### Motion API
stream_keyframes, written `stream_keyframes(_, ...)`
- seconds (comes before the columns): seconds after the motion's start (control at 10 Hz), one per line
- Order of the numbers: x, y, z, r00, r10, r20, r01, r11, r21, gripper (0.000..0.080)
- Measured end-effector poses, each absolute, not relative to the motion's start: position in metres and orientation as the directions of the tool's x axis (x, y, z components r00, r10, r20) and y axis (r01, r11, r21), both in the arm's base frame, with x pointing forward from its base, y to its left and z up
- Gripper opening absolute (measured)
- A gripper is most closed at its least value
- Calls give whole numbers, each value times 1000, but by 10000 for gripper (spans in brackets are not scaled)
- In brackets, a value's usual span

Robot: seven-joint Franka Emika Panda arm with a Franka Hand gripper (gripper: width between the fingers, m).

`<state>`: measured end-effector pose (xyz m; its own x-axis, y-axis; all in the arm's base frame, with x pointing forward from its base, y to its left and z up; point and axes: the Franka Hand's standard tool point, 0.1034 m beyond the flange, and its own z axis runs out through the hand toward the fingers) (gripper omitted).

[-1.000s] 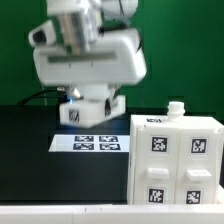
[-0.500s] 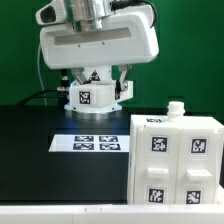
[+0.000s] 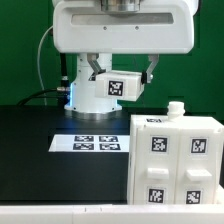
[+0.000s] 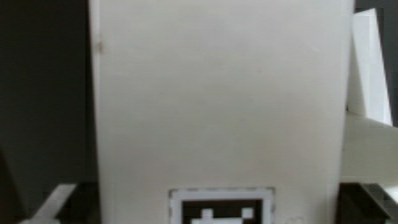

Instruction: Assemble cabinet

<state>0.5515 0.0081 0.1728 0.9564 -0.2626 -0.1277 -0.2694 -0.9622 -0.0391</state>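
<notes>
A white cabinet panel (image 3: 108,92) with a black-and-white tag on its face hangs above the black table, and my gripper (image 3: 120,74) is shut on it, one finger on each side. In the wrist view this panel (image 4: 214,90) fills nearly the whole picture, with its tag at the edge near my gripper (image 4: 217,206) and dark fingers (image 4: 43,204) flanking it. The boxy white cabinet body (image 3: 176,160) stands upright on the table at the exterior view's right. It shows several tags on its front and a small white knob (image 3: 176,107) on top. The held panel is above and left of it, not touching.
The marker board (image 3: 96,143) lies flat on the black table (image 3: 30,150), below the held panel and just left of the cabinet body. A green wall stands behind. Cables and the white arm base sit at the back left.
The arm has risen and shifted toward the exterior view's right, carrying the white panel up with it. The cabinet body and the marker board have not moved.
</notes>
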Motion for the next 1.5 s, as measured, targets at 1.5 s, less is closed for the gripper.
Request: stream_keyframes(1.5,620,82,181,972,-225,-67,-229,-972,-61,557)
